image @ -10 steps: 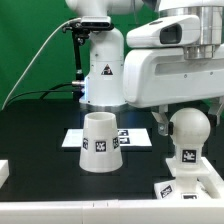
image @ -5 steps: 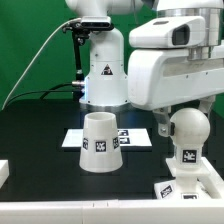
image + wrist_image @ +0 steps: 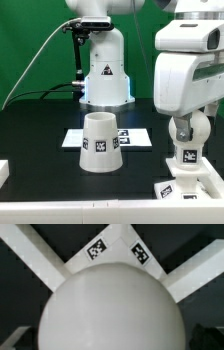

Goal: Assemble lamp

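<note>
The black table [image 3: 40,120] fills the lower frame of the exterior view. The arm [image 3: 188,60] is seen at upper right, lowered over the bulb [image 3: 187,148], which stands on the base block [image 3: 190,185] at lower right. The shade [image 3: 100,142] stands at centre. The gripper [image 3: 187,128] is partly hidden; it is open.

There is one shade [image 3: 99,144], one bulb [image 3: 188,150], one base [image 3: 185,187], and one marker board [image 3: 135,137] on the worktop [image 3: 40,130].
</note>
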